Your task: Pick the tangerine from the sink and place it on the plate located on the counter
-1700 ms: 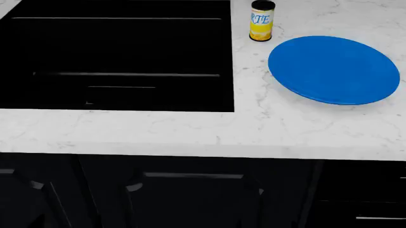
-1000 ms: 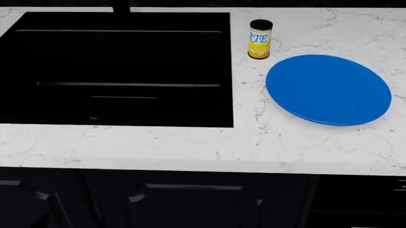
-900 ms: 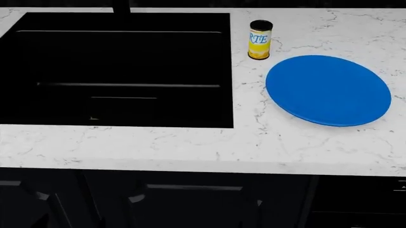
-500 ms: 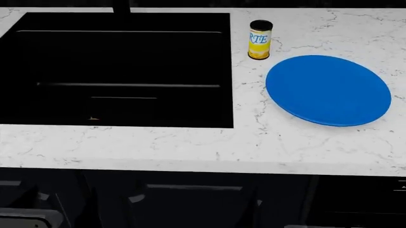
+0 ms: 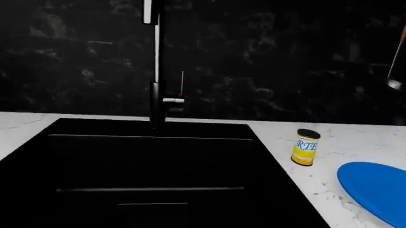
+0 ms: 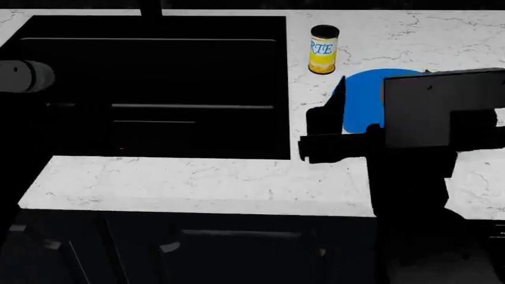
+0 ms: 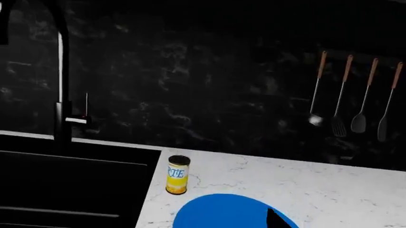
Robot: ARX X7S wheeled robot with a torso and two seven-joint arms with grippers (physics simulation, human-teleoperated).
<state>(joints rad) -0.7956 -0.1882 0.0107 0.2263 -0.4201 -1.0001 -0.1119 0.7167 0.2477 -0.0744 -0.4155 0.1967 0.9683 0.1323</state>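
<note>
Although both dark robot arms hang over the worktop, nothing of the task looks done: the large round flat bright blue plate [image 6: 365, 100] lies bare near the right end of the white marble-look counter with thin grey veins [image 6: 197, 183], and no fruit shows on it in any view. The small round orange tangerine cannot be found; the large rectangular black recessed sink [image 6: 158, 89], which fills the counter's left half up to its back edge, is so dark inside that only faint grey edge lines appear. By the task sentence the fruit should lie in there, but I cannot confirm it.

The right arm's gripper [image 6: 323, 133] hovers over the plate's left edge, between plate and sink, and its blocky dark body hides much of the plate. Whether its fingers are spread or pressed together I cannot tell; nothing visible sits between them. The left gripper is lost against the black basin at the counter's left end, so its state is equally unclear.

A yellow-and-white cylindrical can with a black lid [image 6: 324, 49] stands upright near the back edge, just beside the sink's right rim and apart from the plate.

Everything remains: finding the fruit, reaching down, grasping, lifting and setting it on the plate.
</note>
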